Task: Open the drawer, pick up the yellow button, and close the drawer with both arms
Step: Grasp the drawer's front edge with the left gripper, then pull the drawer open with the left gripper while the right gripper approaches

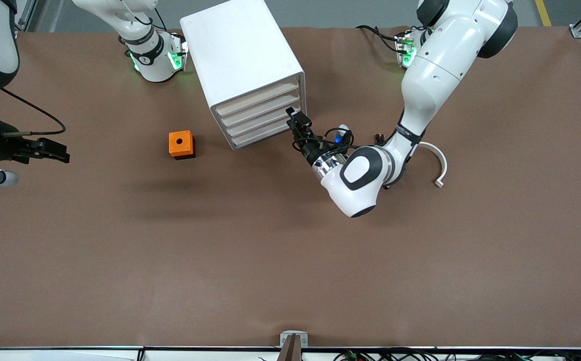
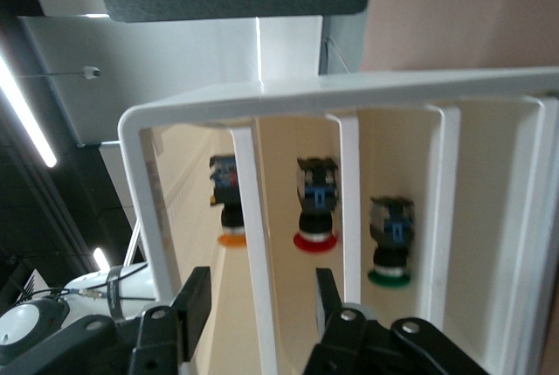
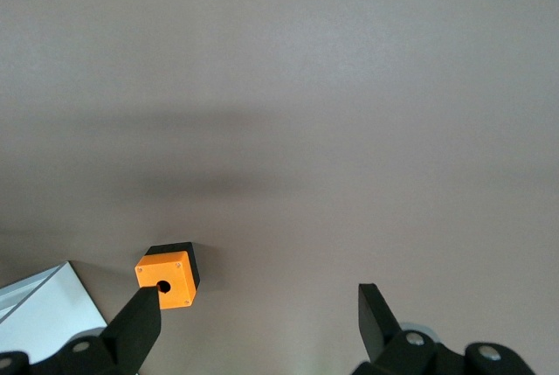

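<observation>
1. The shallow white drawer with a pale beige front [image 1: 257, 97] is the highest of four alike in the tall white box cabinet [image 1: 240, 60], which stands on the brown table [image 1: 290, 260] between the two arm bases; its front faces the front camera and slants toward the left arm's end of the table.
2. In the left wrist view the cabinet's front is seen end on, and the drawer fronts show as narrow white bars [image 2: 253, 244] with cream-coloured gaps between them.
3. Through those gaps three tiny push-button parts are visible, each with a black-and-blue body: the button with the orange cap [image 2: 229, 200], one with a red cap [image 2: 315, 204] and one with a green cap [image 2: 389, 239] (each sits in its own compartment).
4. The left gripper [image 1: 295, 120] is at the corner of the cabinet front toward the left arm's end, level with the drawer stack; its black fingers [image 2: 194, 301] are spread apart to either side of one white bar and hold nothing.
5. The right gripper [image 1: 57, 150] hangs over bare table at the right arm's end, waiting, with its fingers [image 3: 140, 327] wide apart and empty.
6. An orange cube with a round hole in its top [image 1: 181, 144] sits on the table beside the cabinet, toward the right arm's end.
7. A curved white plastic strip [image 1: 435, 163] lies on the table beside the left arm's forearm, toward that arm's end.
</observation>
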Robot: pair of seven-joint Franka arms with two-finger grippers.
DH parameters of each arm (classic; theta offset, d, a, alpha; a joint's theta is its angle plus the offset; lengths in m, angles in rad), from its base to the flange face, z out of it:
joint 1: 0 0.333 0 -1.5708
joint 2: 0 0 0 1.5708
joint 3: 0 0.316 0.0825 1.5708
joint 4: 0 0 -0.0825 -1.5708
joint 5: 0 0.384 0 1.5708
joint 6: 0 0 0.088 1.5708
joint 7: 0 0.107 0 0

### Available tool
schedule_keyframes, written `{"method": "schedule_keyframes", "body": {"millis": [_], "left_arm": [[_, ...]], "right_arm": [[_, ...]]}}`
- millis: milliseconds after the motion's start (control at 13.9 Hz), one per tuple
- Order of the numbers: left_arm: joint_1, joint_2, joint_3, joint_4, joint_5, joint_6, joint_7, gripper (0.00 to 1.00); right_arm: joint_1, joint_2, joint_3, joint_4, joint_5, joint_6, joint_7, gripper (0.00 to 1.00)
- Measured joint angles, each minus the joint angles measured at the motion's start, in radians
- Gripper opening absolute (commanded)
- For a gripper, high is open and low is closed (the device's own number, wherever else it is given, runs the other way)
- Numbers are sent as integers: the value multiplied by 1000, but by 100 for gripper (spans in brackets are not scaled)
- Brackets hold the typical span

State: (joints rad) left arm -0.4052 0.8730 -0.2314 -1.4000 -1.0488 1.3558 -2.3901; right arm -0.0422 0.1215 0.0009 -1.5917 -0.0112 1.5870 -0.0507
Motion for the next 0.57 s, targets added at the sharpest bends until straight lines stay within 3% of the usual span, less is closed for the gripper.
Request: {"method": "schedule_keyframes", "body": {"millis": [573], "left_arm": [[-58,0,-1,-29,0,-48,-28,47]], "right_arm": [[4,2,5,7,0,-14,64,100]]}}
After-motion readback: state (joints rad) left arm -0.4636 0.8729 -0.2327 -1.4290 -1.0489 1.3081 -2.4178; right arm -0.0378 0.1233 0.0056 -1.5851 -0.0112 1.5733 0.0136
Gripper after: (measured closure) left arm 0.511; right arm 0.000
